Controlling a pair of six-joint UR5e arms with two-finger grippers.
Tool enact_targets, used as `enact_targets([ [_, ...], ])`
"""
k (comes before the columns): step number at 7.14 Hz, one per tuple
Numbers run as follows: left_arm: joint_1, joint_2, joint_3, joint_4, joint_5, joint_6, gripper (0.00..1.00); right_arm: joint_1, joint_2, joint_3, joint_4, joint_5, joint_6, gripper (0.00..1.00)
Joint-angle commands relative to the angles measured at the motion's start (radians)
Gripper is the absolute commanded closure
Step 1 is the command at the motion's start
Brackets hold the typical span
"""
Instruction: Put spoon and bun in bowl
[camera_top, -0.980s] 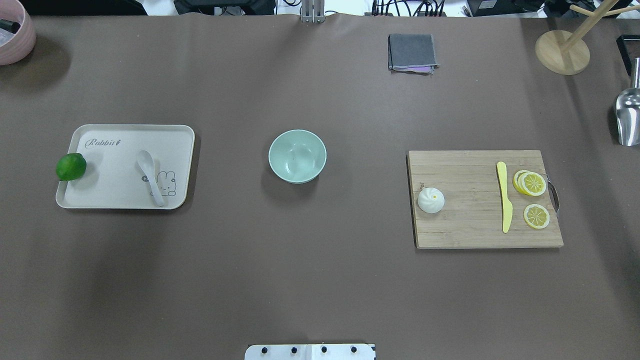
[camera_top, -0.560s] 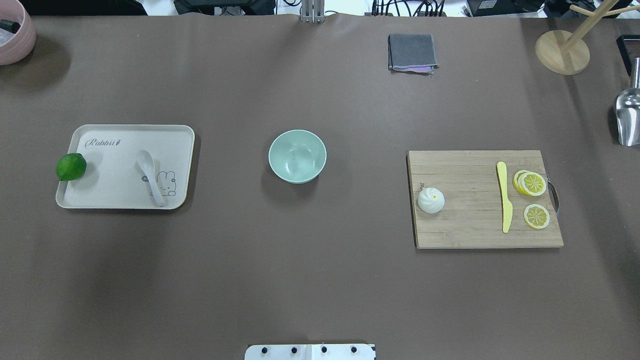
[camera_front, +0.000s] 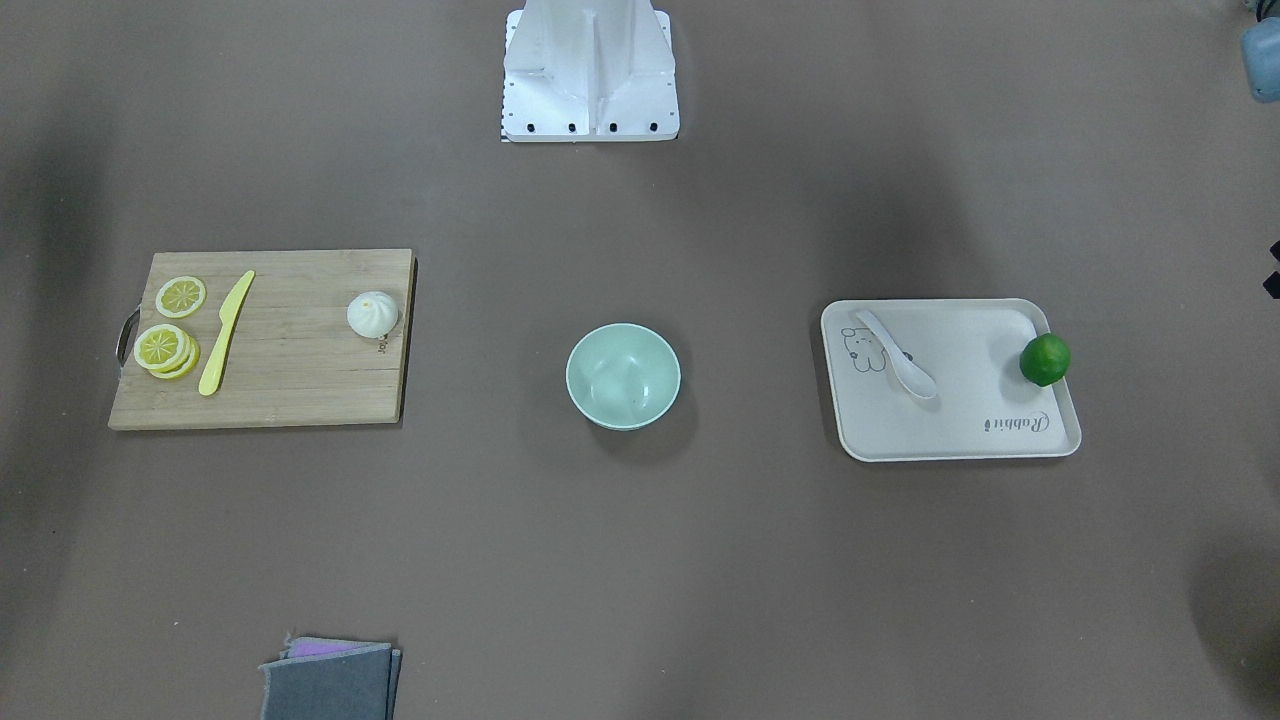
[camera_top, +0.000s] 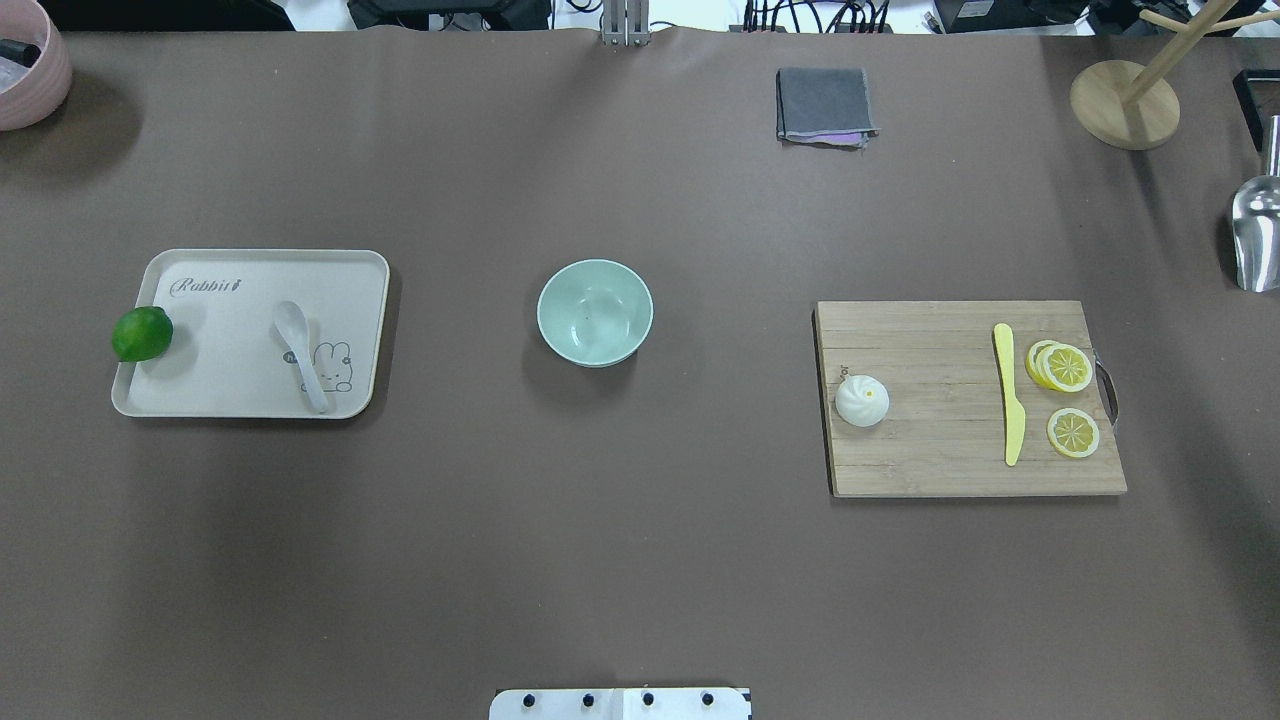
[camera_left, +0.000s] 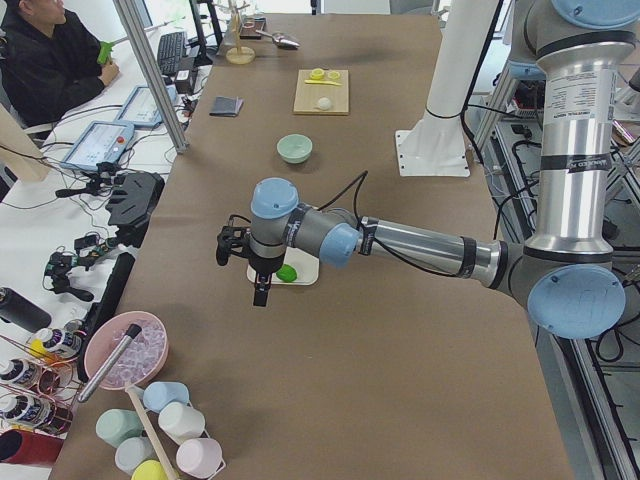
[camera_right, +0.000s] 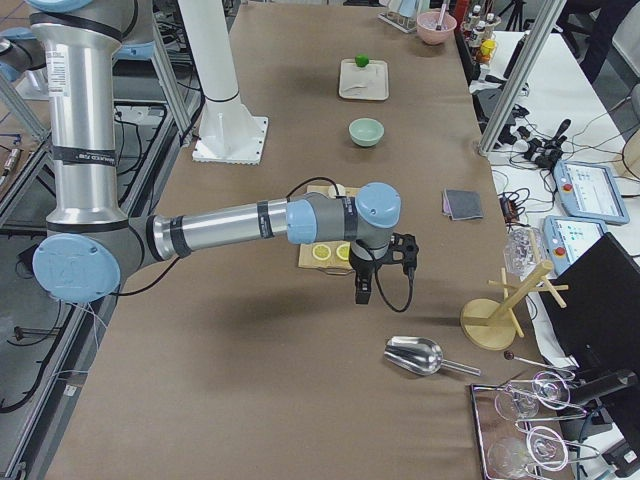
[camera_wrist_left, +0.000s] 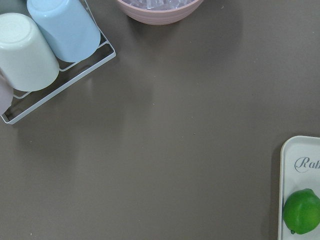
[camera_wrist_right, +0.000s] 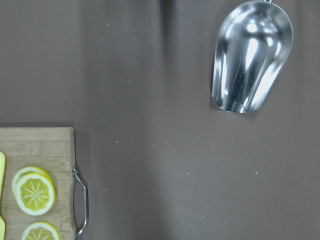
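In the overhead view the bowl (camera_top: 595, 312) stands upright on the brown table (camera_top: 640, 560), a little above the centre of the frame. The spoon (camera_top: 300, 355) lies on the cream tray (camera_top: 230, 375) in the left part of the frame. Its scoop points to the top and its handle to the bottom, beside the rabbit drawing. A green lime (camera_top: 142, 333) sits at the left rim of this tray. The bun (camera_top: 862, 400) rests on the wooden cutting board (camera_top: 930, 455) in the right part of the frame, close to the board's left edge. A yellow knife (camera_top: 1010, 392) and lemon slices (camera_top: 1066, 368) lie nearer to the board's right side. The spoon and the bun are both well apart from the bowl, one on each side of it.

The left gripper (camera_left: 260, 292) shows only in the exterior left view, in the centre-left of the frame. It hangs with its fingers pointing down, near the tray, and it is open. The right gripper (camera_right: 361, 291) shows in the exterior right view, just right of the centre. It also points down, near the cutting board, and I cannot tell whether it is released or clenched. Nothing is seen in either gripper. A metal scoop (camera_wrist_right: 250, 55) lies in the upper right of the right wrist view.
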Motion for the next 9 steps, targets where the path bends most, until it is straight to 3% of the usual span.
enact_targets([
  [1,0.031,-0.047,0.006,-0.120,0.000,-0.038,0.02,-0.027,0.050,-0.036,0.227,-0.015,0.025,0.00],
  [2,0.051,-0.056,0.001,-0.131,-0.004,-0.093,0.02,-0.058,0.050,-0.073,0.318,-0.058,0.025,0.00],
  [5,0.136,-0.183,0.047,-0.124,0.013,-0.181,0.02,-0.088,0.062,-0.050,0.328,-0.032,0.028,0.00],
  [7,0.266,-0.192,0.035,-0.127,0.190,-0.350,0.02,-0.095,0.045,-0.027,0.328,-0.028,0.067,0.00],
  [9,0.395,-0.199,-0.008,-0.119,0.340,-0.570,0.02,-0.101,0.036,-0.004,0.358,0.038,0.187,0.00],
])
